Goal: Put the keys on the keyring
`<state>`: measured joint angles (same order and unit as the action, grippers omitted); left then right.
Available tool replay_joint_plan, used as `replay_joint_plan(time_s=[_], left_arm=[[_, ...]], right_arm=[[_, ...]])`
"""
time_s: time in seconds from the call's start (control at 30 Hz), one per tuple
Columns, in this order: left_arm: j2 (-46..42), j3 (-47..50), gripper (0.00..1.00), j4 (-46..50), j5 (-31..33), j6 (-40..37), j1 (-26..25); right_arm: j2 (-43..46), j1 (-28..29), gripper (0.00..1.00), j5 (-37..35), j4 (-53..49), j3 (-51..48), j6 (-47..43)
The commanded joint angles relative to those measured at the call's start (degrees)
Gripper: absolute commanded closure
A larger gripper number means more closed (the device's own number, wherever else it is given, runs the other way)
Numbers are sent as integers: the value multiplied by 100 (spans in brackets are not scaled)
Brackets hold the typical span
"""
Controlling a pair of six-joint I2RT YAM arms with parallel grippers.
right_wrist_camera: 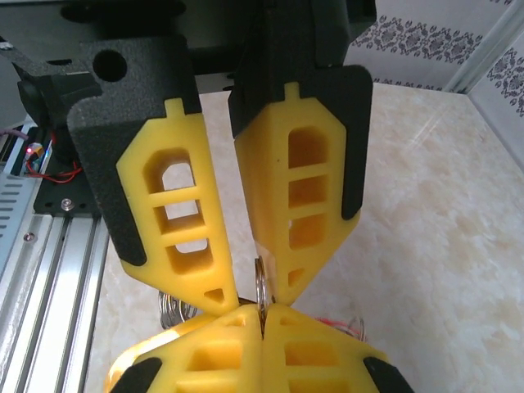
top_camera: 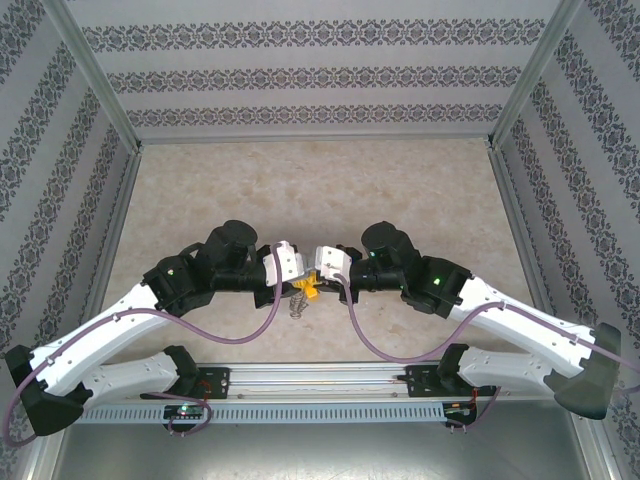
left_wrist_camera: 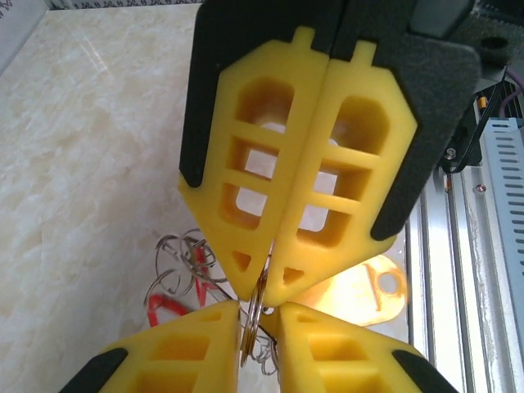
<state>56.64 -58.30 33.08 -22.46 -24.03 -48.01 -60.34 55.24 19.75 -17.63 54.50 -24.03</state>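
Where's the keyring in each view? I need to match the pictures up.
Top external: keyring just below centre, a small grey tangle.
Left wrist: keyring lower left of centre, wire loops with red beneath.
Right wrist: keyring bottom centre, one ring edge-on.
Shared landmark: the rail, at right in left wrist, at left in right wrist.

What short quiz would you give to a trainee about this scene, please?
1. True or false: the left gripper is shut on the keyring.
2. The small tag is: A red, B blue, C green.
3. Fill in: the left gripper and the right gripper meet tip to tip above the ___.
Key: 1 false; 2 A; 3 table.
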Motion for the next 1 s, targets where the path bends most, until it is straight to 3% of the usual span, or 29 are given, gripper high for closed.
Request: replay_joint_plan(time_s=[0.0,0.2,0.33,0.5,0.7,0.77,0.97], left_arm=[[47,-157,82,19,-3,-39,-77],[76,-176,82,45,-31,-41,-73],[119,-204,100,95,-105,-85,-77],[47,-173,100,76,-264,-78,-69],[-232,21,100,-220,-396,69,-11],[-301,81,100,-313,-475,120,28],[-403,194,100,-513,-567,212,90]], right_arm=[[-35,109,100,91,140,244,-133],[-160,126,100,64,76,322,-180],[-176,142,100,2,34,336,-211],[-176,179,100,-144,8,323,-231],[116,175,60,-270,319,-23,173],[268,171,53,-312,478,-209,381],[678,131,54,-225,953,-704,1000]])
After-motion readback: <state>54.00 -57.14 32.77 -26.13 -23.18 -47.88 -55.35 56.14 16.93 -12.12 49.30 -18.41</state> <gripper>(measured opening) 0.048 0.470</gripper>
